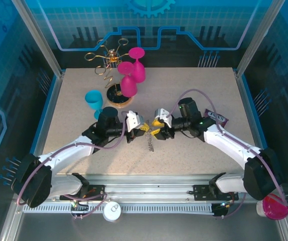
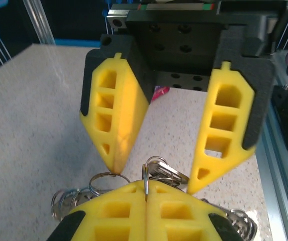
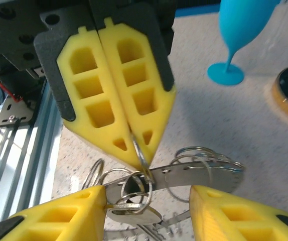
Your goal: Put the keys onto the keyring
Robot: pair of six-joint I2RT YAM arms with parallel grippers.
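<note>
Where left end effector (image 2: 146, 185) pinches, keyring (image 2: 171, 174) hides.

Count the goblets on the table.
3. Two pink goblets, upside down, at the gold wire rack, far left; one blue goblet standing left of it. A pink item off the near right corner may be another.

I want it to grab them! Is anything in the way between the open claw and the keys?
Nothing I can see. The right gripper is open, and the keys hang right at its fingertips, pinched by the shut left gripper.
</note>
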